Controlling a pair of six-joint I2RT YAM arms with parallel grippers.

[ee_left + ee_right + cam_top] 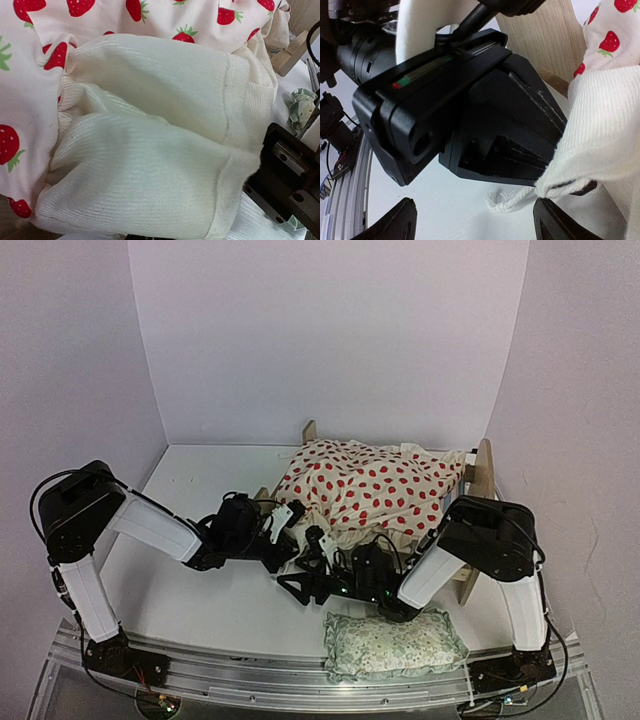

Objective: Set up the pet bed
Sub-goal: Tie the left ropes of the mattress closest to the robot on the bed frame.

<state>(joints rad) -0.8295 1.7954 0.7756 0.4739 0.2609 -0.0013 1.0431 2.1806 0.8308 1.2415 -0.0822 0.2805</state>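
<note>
Two grippers meet at the near-left corner of the pet bed (484, 468), which sits toward the back right of the table (200, 590). The bed's long axis runs left to right across the table, with an upright wooden board at each end. From both grippers the bed lies farther back and to the right.

The left gripper (295, 525) is closed and appears pinched on the cream ribbed hem of the cushion (370, 485); its wrist view is filled by that fabric. The right gripper (475, 222) has its fingers wide apart and holds nothing. It hovers just in front of the left gripper, low over the table.

The cushion lies rumpled over the bed and hides its base; its near-left edge hangs off the frame. Judged from this, the coming move is to draw that edge square onto the frame, and the left gripper, already on the cloth, is the nearer.

Count: one bed, one cushion, one pillow (395, 643) at the near edge, just in front of the bed.
</note>
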